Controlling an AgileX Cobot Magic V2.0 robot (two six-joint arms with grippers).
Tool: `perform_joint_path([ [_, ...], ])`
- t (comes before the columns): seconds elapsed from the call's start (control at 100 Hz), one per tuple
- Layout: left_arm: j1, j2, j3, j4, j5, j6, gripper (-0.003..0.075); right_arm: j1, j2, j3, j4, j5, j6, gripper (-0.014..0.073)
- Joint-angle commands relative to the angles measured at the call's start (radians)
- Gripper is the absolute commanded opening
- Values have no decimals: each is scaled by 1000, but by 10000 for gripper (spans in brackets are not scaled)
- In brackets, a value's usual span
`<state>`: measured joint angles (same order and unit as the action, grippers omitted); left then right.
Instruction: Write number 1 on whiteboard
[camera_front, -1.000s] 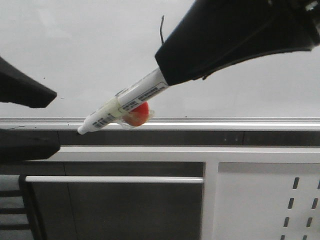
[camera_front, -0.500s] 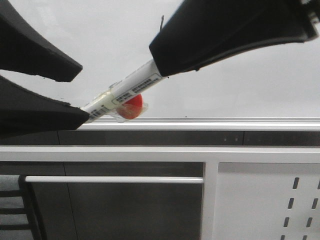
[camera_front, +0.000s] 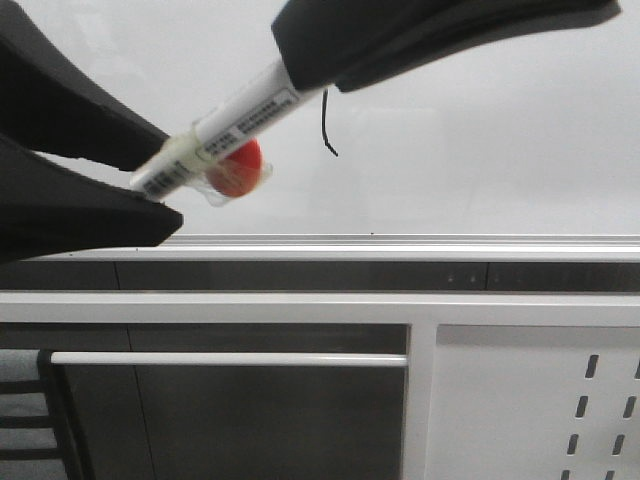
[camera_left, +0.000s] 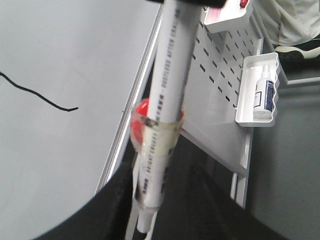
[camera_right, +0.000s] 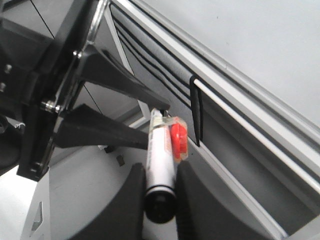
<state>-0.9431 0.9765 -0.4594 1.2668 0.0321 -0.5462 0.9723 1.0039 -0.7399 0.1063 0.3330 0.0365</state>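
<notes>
The marker (camera_front: 232, 120) carries lines of small black print along its white barrel, running lengthwise from the right gripper (camera_front: 300, 60) toward the taped end; the letters are too small and blurred to read in any view. In the left wrist view the same print shows on the barrel (camera_left: 170, 65) as a column of capitals, not legible.

On the whiteboard (camera_front: 480, 150), just beside the marker and below the right gripper, stands the number 1 (camera_front: 326, 125), a thin black stroke with a small hook.

The spray bottle (camera_left: 263, 92) in the white tray has a blue-and-white label, its wording unreadable.
</notes>
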Motion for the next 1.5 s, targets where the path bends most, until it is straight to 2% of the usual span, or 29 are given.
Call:
perform_joint_path([
  [0.0, -6, -8, -35, 5, -32, -11, 190, -2, -10, -37, 14, -51, -4, -61],
  [0.42, -6, -8, -35, 5, -32, -11, 96, -2, -10, -37, 46, -46, -4, -61],
  [0.57, -6, -8, -35, 5, -32, -11, -20, -2, -10, -37, 46, -44, -4, -61],
  [1.38, -6, -8, -35, 5, -24, -11, -18, -2, -10, -37, 68, -34, -4, -59],
  [1.49, -6, -8, -35, 5, -24, -11, -18, -2, -10, -37, 68, -34, -4, 10],
])
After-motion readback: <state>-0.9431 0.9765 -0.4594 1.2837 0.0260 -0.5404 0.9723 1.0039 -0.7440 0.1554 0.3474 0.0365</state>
